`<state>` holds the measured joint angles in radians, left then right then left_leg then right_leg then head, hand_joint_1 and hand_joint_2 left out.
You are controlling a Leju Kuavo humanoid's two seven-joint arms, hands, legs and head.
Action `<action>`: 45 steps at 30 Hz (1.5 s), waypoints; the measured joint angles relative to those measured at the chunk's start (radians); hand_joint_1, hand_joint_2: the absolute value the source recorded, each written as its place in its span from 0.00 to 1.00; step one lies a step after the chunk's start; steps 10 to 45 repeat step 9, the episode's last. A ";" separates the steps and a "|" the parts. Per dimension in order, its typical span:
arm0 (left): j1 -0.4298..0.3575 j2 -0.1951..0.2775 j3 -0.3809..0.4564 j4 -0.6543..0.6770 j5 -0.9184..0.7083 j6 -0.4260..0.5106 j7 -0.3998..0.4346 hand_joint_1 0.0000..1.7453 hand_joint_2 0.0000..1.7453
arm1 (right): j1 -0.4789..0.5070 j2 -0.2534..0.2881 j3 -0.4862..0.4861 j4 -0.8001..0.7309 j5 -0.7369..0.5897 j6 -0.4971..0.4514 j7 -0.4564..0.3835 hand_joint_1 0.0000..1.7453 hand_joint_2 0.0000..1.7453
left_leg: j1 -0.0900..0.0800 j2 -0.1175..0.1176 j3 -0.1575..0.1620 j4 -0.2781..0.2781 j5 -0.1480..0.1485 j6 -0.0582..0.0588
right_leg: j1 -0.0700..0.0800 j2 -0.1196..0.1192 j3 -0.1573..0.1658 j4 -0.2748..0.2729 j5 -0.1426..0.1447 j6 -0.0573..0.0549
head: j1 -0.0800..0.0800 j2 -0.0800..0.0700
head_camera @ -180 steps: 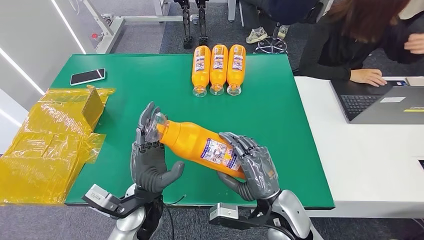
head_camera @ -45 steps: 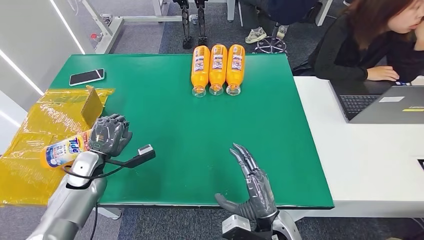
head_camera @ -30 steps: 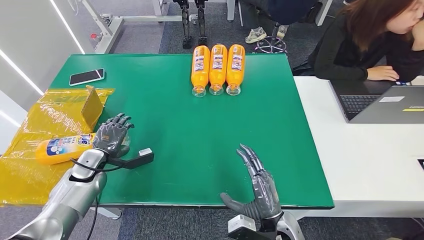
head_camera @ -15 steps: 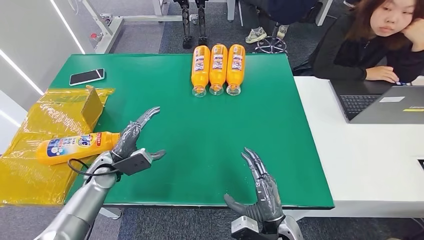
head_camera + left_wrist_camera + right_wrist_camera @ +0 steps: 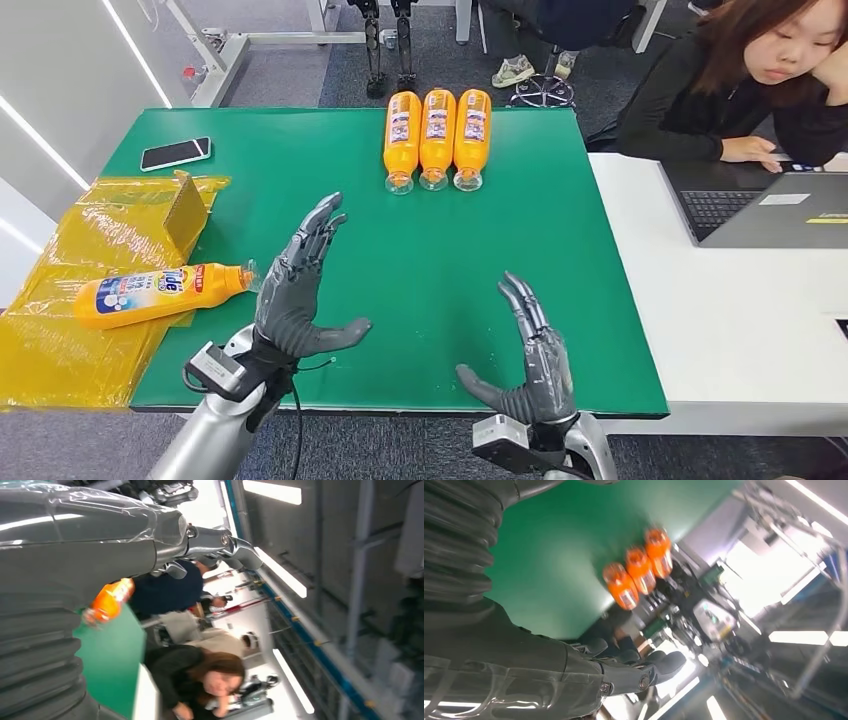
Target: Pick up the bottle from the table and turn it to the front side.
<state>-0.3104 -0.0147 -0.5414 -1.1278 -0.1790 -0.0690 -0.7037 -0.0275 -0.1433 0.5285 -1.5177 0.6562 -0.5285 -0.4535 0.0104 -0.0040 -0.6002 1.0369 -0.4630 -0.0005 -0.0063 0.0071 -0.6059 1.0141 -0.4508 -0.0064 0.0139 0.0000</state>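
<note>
- While the orange plastic detergent bottle [image 5: 160,293] lies label-up on yellow plastic wrap [image 5: 70,330] at the green tabletop [image 5: 420,250] edge, left hand [image 5: 300,285] hovers beside it, fingers spread, empty.
- Right hand [image 5: 530,365]: fingers spread, empty.

A dark phone [image 5: 175,153] lies flat near the upper left corner of the green bench [image 5: 380,250]. Crinkled yellow plastic wrap [image 5: 70,300] hangs over the left edge, a small cardboard box [image 5: 185,212] standing on it. At right sits a white desk [image 5: 740,320] with an open laptop [image 5: 770,208]; a person in a black top [image 5: 740,90] leans there, upper right of the frame.
</note>
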 joint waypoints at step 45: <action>0.085 -0.109 -0.013 -0.030 0.124 0.004 0.000 0.00 1.00 | 0.081 0.037 -0.069 -0.229 -0.100 -0.141 -0.241 0.00 1.00 | 0.000 0.000 0.000 0.000 -0.003 0.000 | 0.000 0.000 0.000 0.000 -0.001 0.000 | 0.000 0.000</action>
